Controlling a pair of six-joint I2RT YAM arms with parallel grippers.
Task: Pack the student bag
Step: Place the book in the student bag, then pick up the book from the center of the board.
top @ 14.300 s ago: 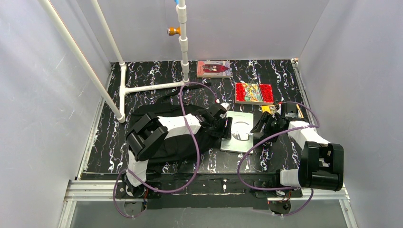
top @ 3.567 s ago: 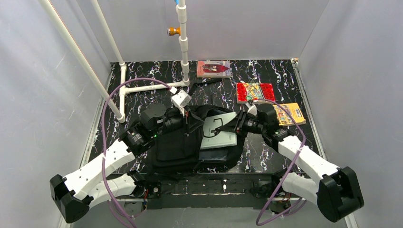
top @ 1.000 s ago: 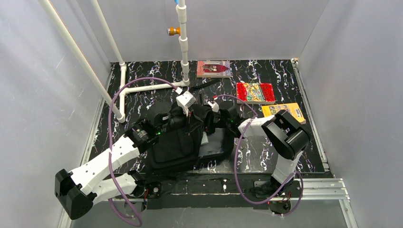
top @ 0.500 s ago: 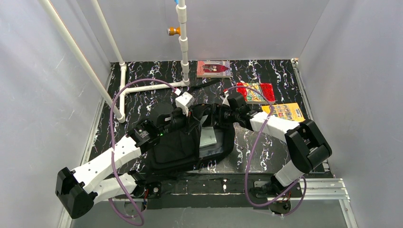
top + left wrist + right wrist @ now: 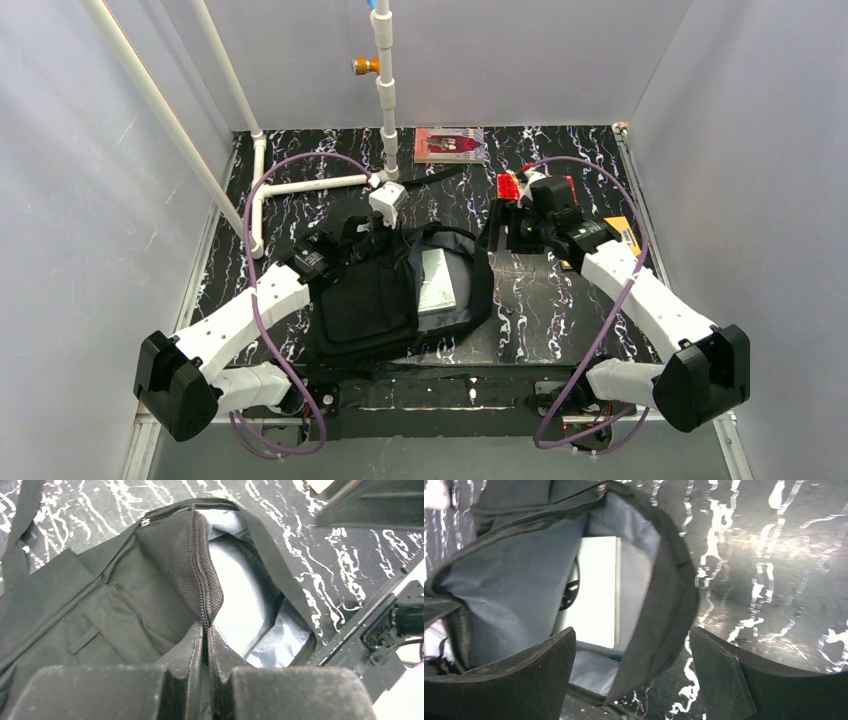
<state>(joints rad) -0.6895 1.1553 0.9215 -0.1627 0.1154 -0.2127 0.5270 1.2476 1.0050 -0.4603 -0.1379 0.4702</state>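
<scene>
While left jaws pinch its zipper edge, the student bag (image 5: 365, 300) lies open on the worktop (image 5: 560, 310).
The right jaws hang wide and empty beside it; if the fabric slips, the mouth may close over the white book (image 5: 437, 283) inside.

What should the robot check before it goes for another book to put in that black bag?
1. Bag mouth held open: ok, the left gripper is shut on the zipper edge of the student bag.
2. First item packed: ok, the white book lies inside the bag.
3. Free hand ready: ok, the right gripper is open, empty and outside the bag.
4. Clear grasp on the red book: cannot tell, the right arm hides most of it.
5. Room left inside: cannot tell.
</scene>
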